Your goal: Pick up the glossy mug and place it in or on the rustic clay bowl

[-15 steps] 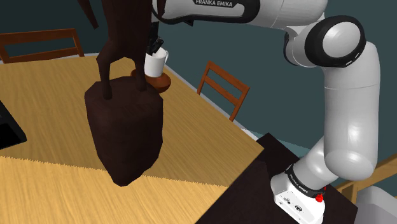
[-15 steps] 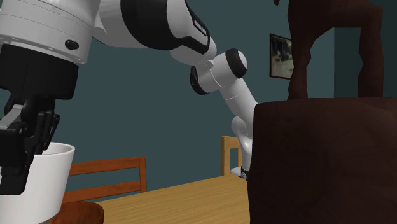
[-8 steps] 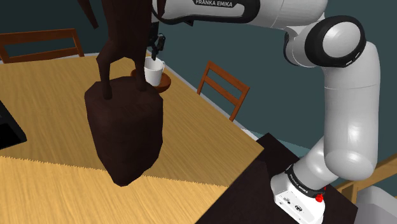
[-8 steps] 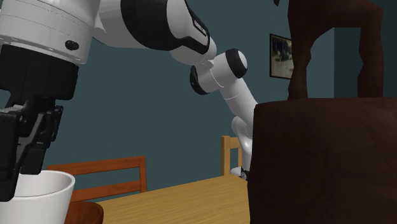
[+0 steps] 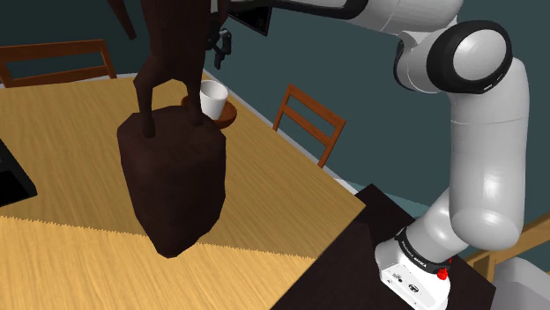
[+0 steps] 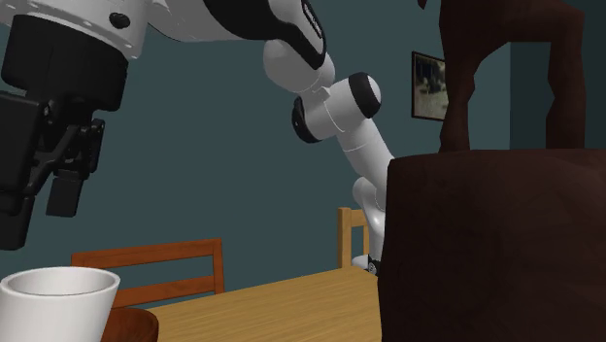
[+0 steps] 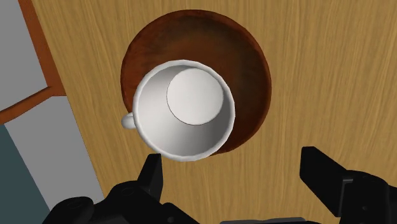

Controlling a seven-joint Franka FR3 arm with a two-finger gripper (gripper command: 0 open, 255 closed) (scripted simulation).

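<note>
A white mug (image 7: 184, 108) stands upright in the reddish-brown bowl (image 7: 245, 83) on the wooden table, its handle pointing toward the table's edge. My gripper (image 7: 233, 167) hangs straight above it, open, with its black fingers wide apart and touching nothing. In the shoulder view the mug (image 5: 211, 99) and bowl (image 5: 227, 113) sit at the table's far edge, partly behind a dark object, and the gripper (image 5: 220, 51) is well above them. The second exterior view has the mug (image 6: 58, 301) in the bowl (image 6: 131, 325) at lower left, under the raised gripper (image 6: 39, 209).
A large dark brown sculpture-like object (image 5: 172, 176) stands mid-table, well away from the bowl; it rises at the second exterior view's right (image 6: 495, 243). Wooden chairs (image 5: 310, 123) (image 5: 57, 62) line the table (image 5: 79, 158). My stand (image 5: 370, 255) is at lower right.
The gripper opened and let go of the mug, which settled down into the bowl. The gripper then rose clear above it.
</note>
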